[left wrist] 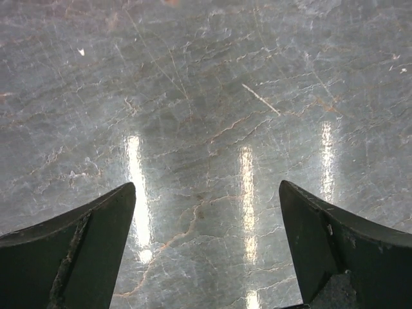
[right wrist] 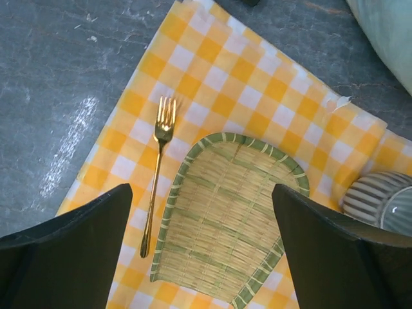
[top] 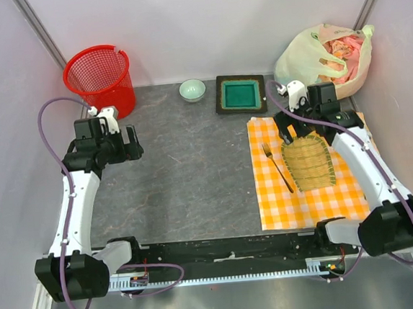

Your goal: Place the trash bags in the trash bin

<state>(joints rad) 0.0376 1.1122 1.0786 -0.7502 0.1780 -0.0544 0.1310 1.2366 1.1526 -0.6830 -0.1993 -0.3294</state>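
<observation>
The trash bin (top: 98, 76), a round red mesh basket, stands upright at the back left corner. Crinkly pink trash bags (top: 345, 52) show in the mouth of a large pale yellow-green bag (top: 305, 57) at the back right. My left gripper (top: 136, 142) is open and empty, just in front and to the right of the bin; in its wrist view (left wrist: 206, 185) only bare grey table lies between the fingers. My right gripper (top: 286, 131) is open and empty, in front of the pale bag; its wrist view (right wrist: 201, 188) shows it hanging over a woven tray (right wrist: 225, 219).
An orange-checked cloth (top: 304, 196) at the right carries the woven tray (top: 308, 161) and a gold fork (top: 276, 166). A striped cup (right wrist: 380, 203) sits beside the tray. A small green bowl (top: 192, 90) and a dark square dish (top: 240, 94) stand at the back.
</observation>
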